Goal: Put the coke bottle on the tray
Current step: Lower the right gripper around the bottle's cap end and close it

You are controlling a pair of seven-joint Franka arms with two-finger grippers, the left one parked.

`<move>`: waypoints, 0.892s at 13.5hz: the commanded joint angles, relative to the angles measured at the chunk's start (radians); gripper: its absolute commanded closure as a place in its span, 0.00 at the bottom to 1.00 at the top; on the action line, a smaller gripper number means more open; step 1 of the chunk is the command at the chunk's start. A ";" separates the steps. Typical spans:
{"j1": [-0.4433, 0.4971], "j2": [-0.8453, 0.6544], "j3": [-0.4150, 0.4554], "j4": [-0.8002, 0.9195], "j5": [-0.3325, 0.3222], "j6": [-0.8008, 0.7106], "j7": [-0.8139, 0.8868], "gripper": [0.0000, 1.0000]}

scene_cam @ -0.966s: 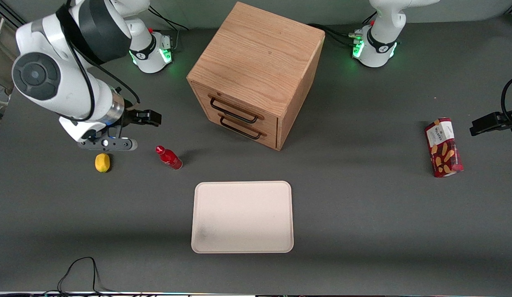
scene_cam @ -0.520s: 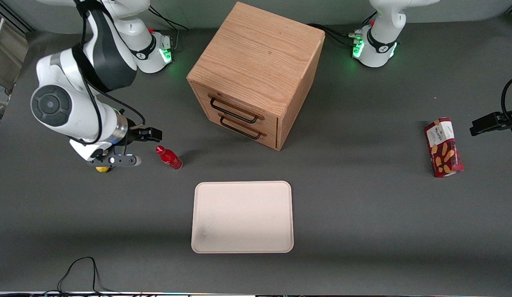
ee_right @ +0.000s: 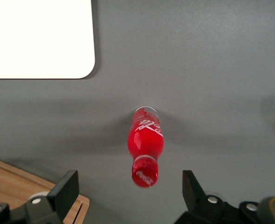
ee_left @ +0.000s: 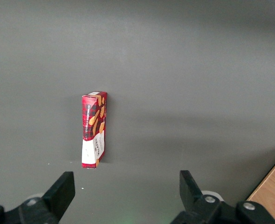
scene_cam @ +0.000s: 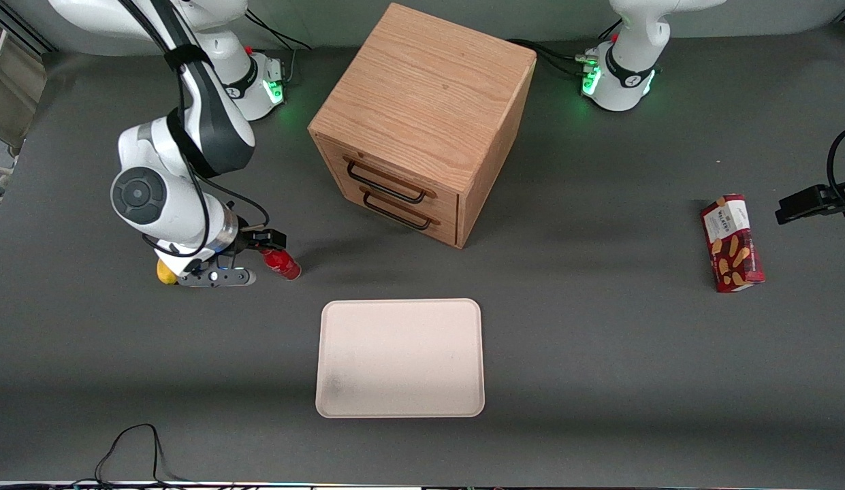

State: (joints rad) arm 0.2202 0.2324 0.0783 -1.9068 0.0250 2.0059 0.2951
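Observation:
The small red coke bottle (scene_cam: 282, 264) stands upright on the dark table, farther from the front camera than the cream-white tray (scene_cam: 400, 357) and toward the working arm's end. My right gripper (scene_cam: 267, 240) hangs well above the bottle's cap, open and empty. In the right wrist view the bottle (ee_right: 145, 142) shows with its red cap between the two spread fingers (ee_right: 68, 189) of the gripper (ee_right: 130, 191), untouched. A corner of the tray (ee_right: 39, 37) shows there too.
A wooden two-drawer cabinet (scene_cam: 422, 122) stands farther from the front camera than the tray. A yellow lemon (scene_cam: 165, 271) lies beside the wrist, partly hidden. A red snack box (scene_cam: 731, 243) lies toward the parked arm's end, also in the left wrist view (ee_left: 94, 129).
My right arm has swung down and toward the bottle; the gripper now sits over the cap and the wrist covers part of the lemon. The bottle and tray have not moved.

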 commanded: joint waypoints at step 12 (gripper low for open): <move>0.002 -0.008 0.000 -0.127 -0.013 0.140 -0.027 0.34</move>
State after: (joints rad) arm 0.2203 0.2398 0.0785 -2.0214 0.0245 2.1380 0.2857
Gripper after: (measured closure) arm 0.154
